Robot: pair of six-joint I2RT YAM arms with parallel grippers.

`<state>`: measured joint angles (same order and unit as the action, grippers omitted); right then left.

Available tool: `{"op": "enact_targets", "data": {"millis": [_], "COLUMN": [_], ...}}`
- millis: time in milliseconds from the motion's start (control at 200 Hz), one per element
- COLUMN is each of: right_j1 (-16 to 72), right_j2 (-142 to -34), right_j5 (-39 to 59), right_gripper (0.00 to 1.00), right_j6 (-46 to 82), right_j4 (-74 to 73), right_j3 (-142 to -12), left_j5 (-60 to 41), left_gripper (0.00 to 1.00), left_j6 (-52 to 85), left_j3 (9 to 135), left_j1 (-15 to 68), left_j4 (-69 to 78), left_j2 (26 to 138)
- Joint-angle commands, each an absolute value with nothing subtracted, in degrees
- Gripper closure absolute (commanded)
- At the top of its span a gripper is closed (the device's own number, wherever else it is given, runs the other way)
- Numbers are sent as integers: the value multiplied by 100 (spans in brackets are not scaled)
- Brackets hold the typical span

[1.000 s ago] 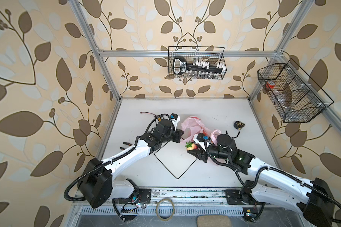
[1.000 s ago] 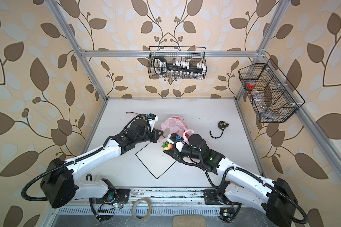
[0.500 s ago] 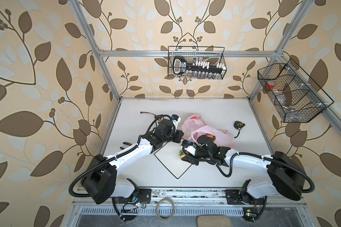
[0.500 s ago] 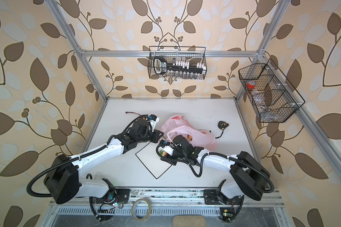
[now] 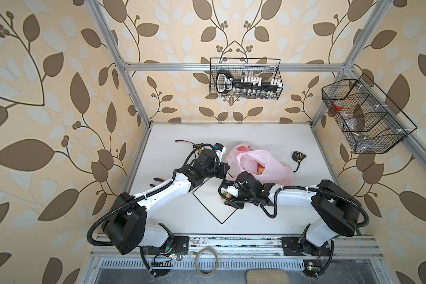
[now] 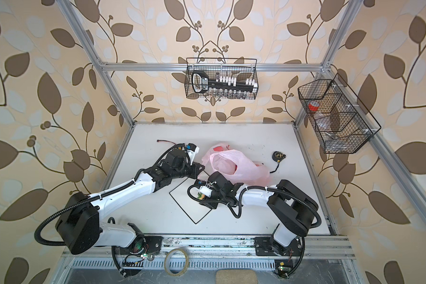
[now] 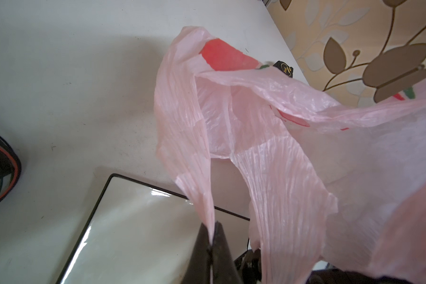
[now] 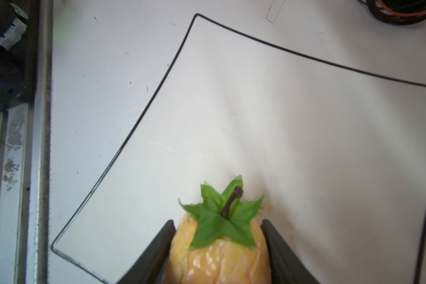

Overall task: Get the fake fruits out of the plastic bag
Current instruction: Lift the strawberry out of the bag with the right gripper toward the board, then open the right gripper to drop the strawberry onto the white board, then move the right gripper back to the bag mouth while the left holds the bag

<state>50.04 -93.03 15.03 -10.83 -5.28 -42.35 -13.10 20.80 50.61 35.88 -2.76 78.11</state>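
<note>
The pink plastic bag [image 5: 268,167] [image 6: 241,167] [image 7: 268,147] lies open at mid-table. Red and orange fake fruits [image 5: 260,169] show inside its mouth. My left gripper [image 5: 225,169] [image 6: 202,168] [image 7: 210,228] is shut on one bag handle, pulled taut above a corner of the white plate [image 7: 133,233]. My right gripper [image 5: 228,195] [image 6: 202,195] [image 8: 217,222] is low over the black-rimmed plate [image 5: 207,209] [image 6: 182,206] [image 8: 280,123]. A yellow-orange fake fruit [image 8: 219,255] with a green leafy top and brown stem sits between its fingers, which flank both its sides.
A black tape measure [image 5: 298,155] [image 6: 278,155] lies right of the bag. A thin red cable [image 5: 182,141] lies behind the left arm. Wire baskets [image 5: 245,82] [image 5: 364,115] hang on the back and right walls. A tape roll [image 5: 206,261] rests on the front rail.
My right gripper has swung from the bag's mouth down over the plate, carrying the fruit. The bag has spread out to the right. The left gripper has kept hold of the handle.
</note>
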Motion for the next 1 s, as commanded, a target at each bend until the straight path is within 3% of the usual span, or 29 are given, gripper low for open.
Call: {"op": "enact_targets", "data": {"millis": [0,200,760,925,995], "right_j1": [5044,5045,4539,4112,3916], "right_j2": [-9290,-8732,-5981,-5569,-5551], "right_j5": [1446,1520,2271,1075,477], "right_gripper": [37,28,32,33,39], "right_j6": [-1168,-1228,-757,230,834], "right_j4": [-461,-535,-880,-972,-710], "right_j3": [-4353,-4207,-3417,-3338,-3411], "left_j5": [-1356,-1346,-1292,-1284,-1274], "left_gripper": [100,100,100,100,100], "left_j6": [2015,2001,1909,1917,1920], "left_j3": [5114,5123,5079,5045,5012], "left_j1": [3511,3514,3515,3511,3512], "left_j4": [-71,-79,-88,-55,-53], "left_j2": [7769,7752,7646,7598,7569]}}
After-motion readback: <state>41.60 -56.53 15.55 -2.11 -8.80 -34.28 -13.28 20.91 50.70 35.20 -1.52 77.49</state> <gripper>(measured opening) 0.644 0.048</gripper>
